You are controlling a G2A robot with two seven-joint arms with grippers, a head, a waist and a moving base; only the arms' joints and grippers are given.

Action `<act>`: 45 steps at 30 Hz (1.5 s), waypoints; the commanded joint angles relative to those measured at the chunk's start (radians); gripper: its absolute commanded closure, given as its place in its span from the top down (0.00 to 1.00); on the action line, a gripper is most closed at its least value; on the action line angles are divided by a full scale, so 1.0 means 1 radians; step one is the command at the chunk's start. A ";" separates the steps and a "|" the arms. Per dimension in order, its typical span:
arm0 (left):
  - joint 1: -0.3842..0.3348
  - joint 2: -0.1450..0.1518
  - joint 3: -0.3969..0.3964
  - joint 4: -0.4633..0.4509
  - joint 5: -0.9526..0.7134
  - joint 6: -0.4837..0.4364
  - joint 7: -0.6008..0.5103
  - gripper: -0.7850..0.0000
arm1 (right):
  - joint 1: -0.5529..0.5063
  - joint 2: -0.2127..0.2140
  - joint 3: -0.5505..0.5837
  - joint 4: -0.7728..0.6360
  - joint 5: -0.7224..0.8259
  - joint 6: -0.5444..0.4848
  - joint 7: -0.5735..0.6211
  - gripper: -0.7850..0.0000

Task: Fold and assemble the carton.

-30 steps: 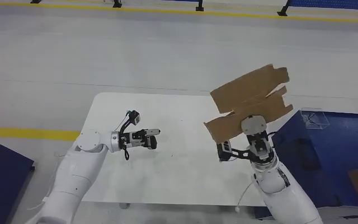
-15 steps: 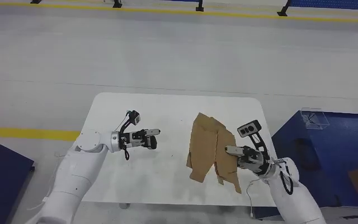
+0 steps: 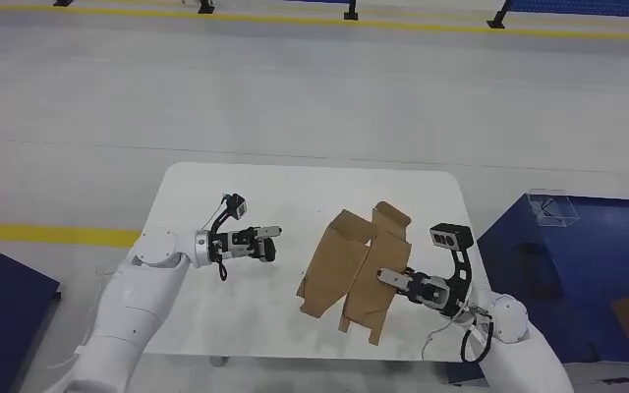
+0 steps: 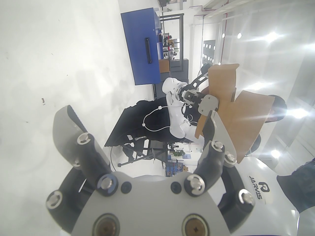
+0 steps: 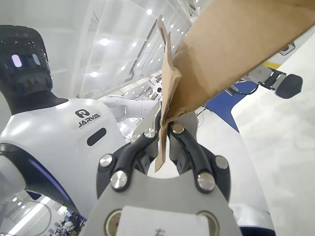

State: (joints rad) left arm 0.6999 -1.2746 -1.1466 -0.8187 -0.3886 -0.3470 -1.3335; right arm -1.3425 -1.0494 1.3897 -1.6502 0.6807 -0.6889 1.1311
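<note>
From the top view, the flat brown cardboard carton (image 3: 352, 273) is seen over the right part of the white table (image 3: 246, 192). It is not folded up yet. One edge is held by the right gripper (image 3: 393, 279), and the rest sticks out toward the middle of the table. Whether it touches the table cannot be told. The left gripper (image 3: 267, 234) is seen well apart from the carton, over the left half of the table.

In the left wrist view, the left gripper (image 4: 139, 114) is shown wide open with nothing in it. The carton (image 4: 248, 114) is seen farther off, tilted, in the other arm's grip.

In the right wrist view, the right gripper (image 5: 164, 126) is closed tight on a thin edge of the carton (image 5: 221, 50), where a few layers of card are pinched together.

The carton is judged to be light and thin. The big panels are likely stiff, but it can be bent easily along the fold lines, so loose flaps may flop. The card is not thought to be slippery, but it could be creased or torn if squeezed too hard. It is best taken at the edge of a big panel, near a fold line, not at a flap tip. A second hold on the far side is likely needed for it to be opened up.
</note>
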 commanded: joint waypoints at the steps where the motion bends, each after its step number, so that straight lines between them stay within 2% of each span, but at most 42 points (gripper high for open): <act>1: 0.000 0.000 0.000 0.000 0.000 0.000 0.000 1.00 | 0.000 0.000 0.000 0.000 0.000 0.000 0.000 0.00; 3: 0.000 0.000 0.000 0.000 0.000 0.000 0.000 1.00 | 0.001 0.001 0.006 -0.006 -0.037 -0.009 -0.009 0.00; 4: 0.000 0.000 0.000 0.000 0.000 0.000 0.000 1.00 | 0.000 0.002 0.020 -0.016 -0.119 -0.037 -0.037 0.00; 8: 0.000 0.000 0.000 0.000 0.000 0.000 0.000 1.00 | -0.017 -0.006 0.060 -0.046 -0.297 -0.214 -0.214 0.00; 10: 0.000 0.000 0.000 0.000 0.000 0.000 0.000 1.00 | -0.007 -0.013 0.116 -0.047 -0.449 -0.317 -0.322 0.00; 13: 0.000 0.000 0.000 0.000 0.000 0.000 0.000 1.00 | 0.011 -0.037 0.217 -0.125 -0.771 -0.323 -0.570 0.00; 16: 0.000 0.000 0.000 0.000 0.000 0.000 0.000 1.00 | -0.020 -0.071 0.242 -0.177 -1.051 -0.323 -0.881 0.00; 19: 0.000 0.000 0.000 0.000 0.000 0.000 0.000 1.00 | -0.028 -0.097 0.293 -0.215 -1.401 -0.323 -1.166 0.00; 20: 0.000 0.000 0.000 0.000 0.000 0.000 0.000 1.00 | -0.030 -0.102 0.305 -0.225 -1.488 -0.321 -1.229 0.00; 21: 0.000 0.000 0.000 0.000 0.000 0.000 0.000 1.00 | -0.038 -0.114 0.319 -0.242 -1.647 -0.287 -1.378 0.00; 23: 0.000 0.000 0.000 0.000 0.000 0.000 0.000 1.00 | -0.052 -0.123 0.322 -0.272 -1.881 -0.215 -1.555 0.00; 24: 0.000 0.000 0.000 0.000 0.000 0.000 0.000 1.00 | -0.070 -0.127 0.313 -0.282 -2.057 -0.137 -1.715 0.00; 25: 0.000 0.000 0.000 0.000 0.000 0.000 0.000 1.00 | -0.079 -0.127 0.311 -0.283 -2.155 -0.084 -1.787 0.00; 29: 0.000 0.000 0.000 0.000 0.000 0.000 0.000 1.00 | -0.128 -0.114 0.284 -0.243 -2.675 0.276 -2.191 0.00; 33: 0.000 0.000 0.000 0.000 0.000 0.000 0.000 1.00 | -0.143 -0.104 0.293 -0.216 -2.956 0.571 -2.301 0.00; 35: 0.000 0.000 0.000 0.000 0.000 0.000 0.000 1.00 | -0.150 -0.100 0.290 -0.207 -3.038 0.675 -2.328 0.00; 37: 0.000 0.000 0.000 0.000 0.000 0.000 0.000 1.00 | -0.155 -0.099 0.281 -0.192 -3.040 0.702 -2.337 0.00; 39: 0.000 0.000 0.000 0.000 0.000 0.000 0.000 1.00 | -0.158 -0.096 0.273 -0.188 -3.047 0.685 -2.334 0.00; 41: 0.000 0.000 0.000 0.000 0.000 0.000 0.000 1.00 | -0.157 -0.095 0.265 -0.183 -2.987 0.618 -2.330 0.00; 45: 0.000 0.000 0.000 0.000 0.000 0.000 0.000 1.00 | -0.131 -0.092 0.270 -0.167 -2.708 0.333 -2.288 0.00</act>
State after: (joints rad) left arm 0.6998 -1.2746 -1.1466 -0.8187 -0.3886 -0.3470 -1.3335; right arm -1.4845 -1.1419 1.6525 -1.8204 -2.1542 -0.2449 -1.1792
